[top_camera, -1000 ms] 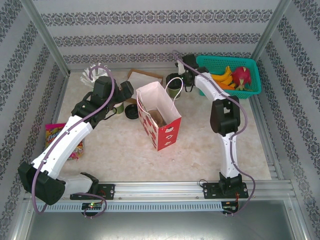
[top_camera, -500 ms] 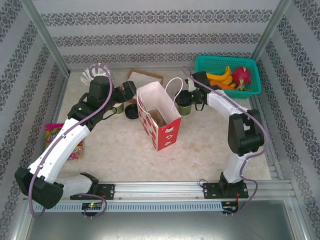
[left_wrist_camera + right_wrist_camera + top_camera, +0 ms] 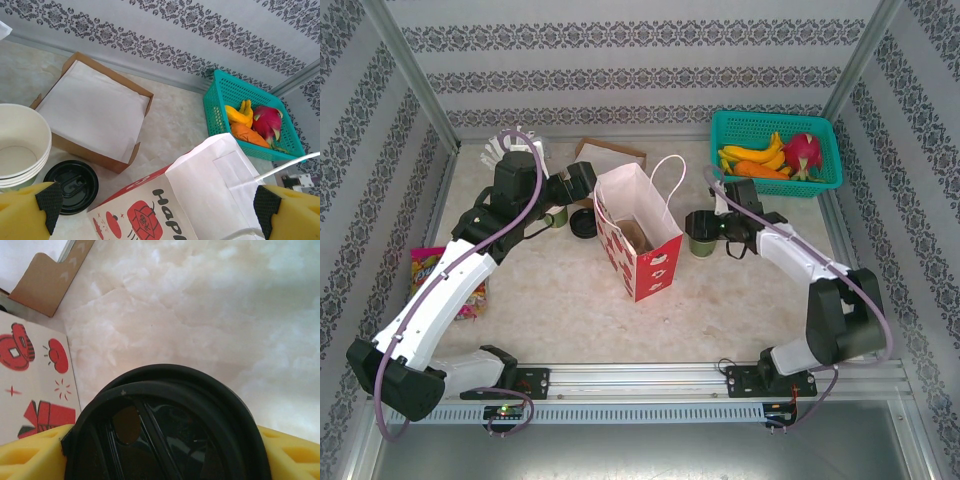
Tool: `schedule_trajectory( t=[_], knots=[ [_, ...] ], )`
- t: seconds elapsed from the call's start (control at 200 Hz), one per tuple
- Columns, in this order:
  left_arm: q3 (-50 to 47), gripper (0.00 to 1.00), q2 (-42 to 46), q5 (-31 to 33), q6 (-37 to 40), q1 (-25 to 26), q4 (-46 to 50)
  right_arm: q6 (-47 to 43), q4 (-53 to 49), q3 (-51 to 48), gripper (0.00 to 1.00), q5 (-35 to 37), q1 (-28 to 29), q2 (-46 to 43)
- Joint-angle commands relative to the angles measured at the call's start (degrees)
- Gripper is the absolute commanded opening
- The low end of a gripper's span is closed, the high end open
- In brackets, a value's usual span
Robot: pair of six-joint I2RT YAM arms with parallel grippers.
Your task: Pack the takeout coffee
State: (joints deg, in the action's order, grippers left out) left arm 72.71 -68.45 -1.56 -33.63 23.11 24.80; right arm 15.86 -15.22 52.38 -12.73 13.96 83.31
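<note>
Over the last second the right tool (image 3: 710, 231) has drawn the small green paper cup with the black plastic lid (image 3: 700, 238) back from the far side of the pale marble counter (image 3: 720, 310). It has come away from the teal plastic basket (image 3: 772, 120) and nearer along the right side of the red-and-white paper bag (image 3: 638, 235). The cup now sits just beside the bag, outside it, so the packing proper is not yet done; I judge a lift over the open rim is what remains.

The right tool is clenched on the cup, with a yellow finger either side of the lid in the wrist view (whether the base is clear of the counter I cannot tell). The right arm is folded, elbow out to the right, forearm reaching left toward the bag.

The left tool (image 3: 582, 181) is spread wide and grasps nothing. It hangs at the bag's left rim on a bent arm, elbow out to the left.
</note>
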Motion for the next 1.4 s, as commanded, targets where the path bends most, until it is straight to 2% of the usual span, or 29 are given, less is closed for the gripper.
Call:
schedule_trajectory(
  t=[0.0, 0.24, 0.325, 0.49, 0.57, 0.914, 1.399],
  knots=[
    [-0.64, 1.0, 0.95, -1.07, 1.55, -0.68, -2.08, 1.02, -1.79, -4.04, 0.73, 1.15, -0.71, -1.79],
    [-0.64, 1.0, 0.89, -1.07, 1.81, -0.68, -2.21, 0.67, -3.48, -6.15, 0.77, 0.85, -1.14, -5.12],
    [-0.5, 1.0, 0.71, -1.16, 1.9, -0.65, -2.17, 0.41, -4.26, -5.97, 0.85, 0.53, -1.13, -6.3],
    [-0.55, 1.0, 0.55, -1.06, 1.81, -0.69, -1.95, 0.36, -5.98, -5.28, 0.92, 1.29, -1.45, -8.14],
    [-0.63, 1.0, 0.38, -0.97, 1.9, -0.7, -2.05, 0.22, -7.64, -4.43, 0.98, 1.82, -1.57, -8.33],
    [-0.25, 1.0, -0.27, 0.5, 2.62, -0.64, -0.33, 1.17, -20.8, 3.69, 0.98, 1.61, -1.22, -5.1],
    [-0.3, 1.0, -0.98, 1.1, 2.94, -0.69, 0.95, 0.91, -24.12, 9.21, 0.98, 1.24, 0.8, 0.16]
  ],
)
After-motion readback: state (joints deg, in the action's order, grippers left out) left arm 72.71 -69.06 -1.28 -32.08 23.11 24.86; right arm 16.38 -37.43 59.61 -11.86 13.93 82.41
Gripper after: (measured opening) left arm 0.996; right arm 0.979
